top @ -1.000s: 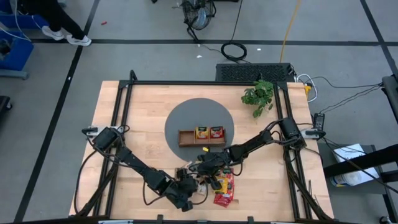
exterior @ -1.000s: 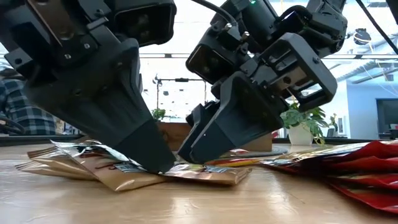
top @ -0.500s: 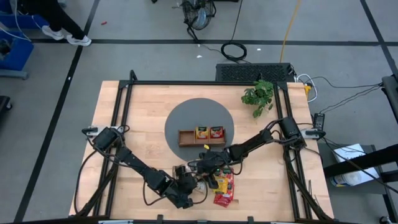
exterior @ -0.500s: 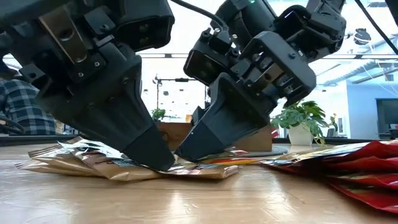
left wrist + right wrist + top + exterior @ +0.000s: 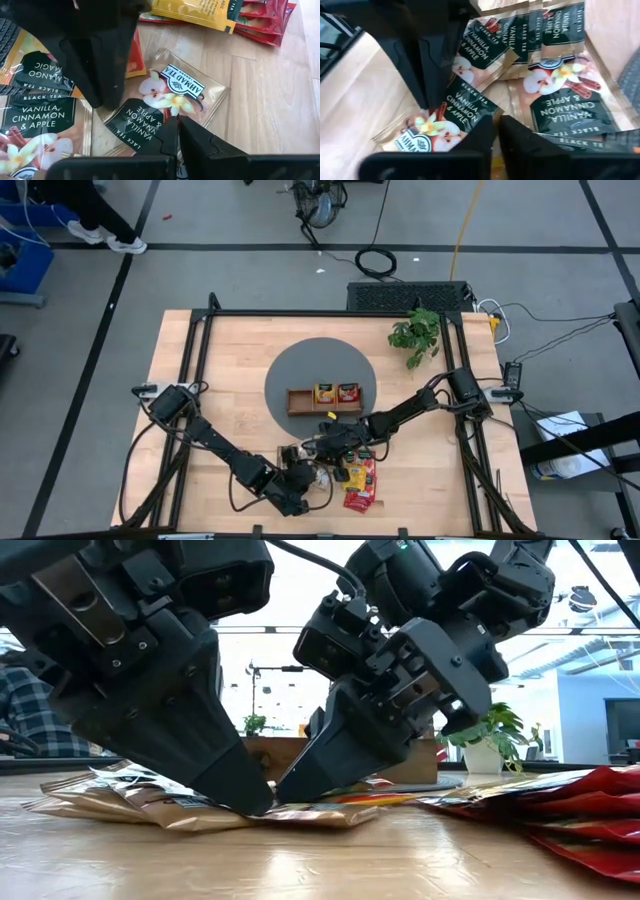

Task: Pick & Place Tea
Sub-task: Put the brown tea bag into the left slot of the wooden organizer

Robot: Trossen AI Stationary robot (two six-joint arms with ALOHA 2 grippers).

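On the wooden table (image 5: 200, 380), both grippers' fingers pinch one light, slippery vanilla sachet (image 5: 170, 100), best gripped by its edge.

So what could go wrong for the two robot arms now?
Both the left gripper and the right gripper pinch the same tan tea sachet, tips nearly touching. If they pull differently, the sachet might tear or slip. Other sachets overlap nearby, so lifting could drag an extra one along.

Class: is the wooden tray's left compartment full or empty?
Empty: the wooden tray shows bare wood there, while sachets fill its other two compartments.
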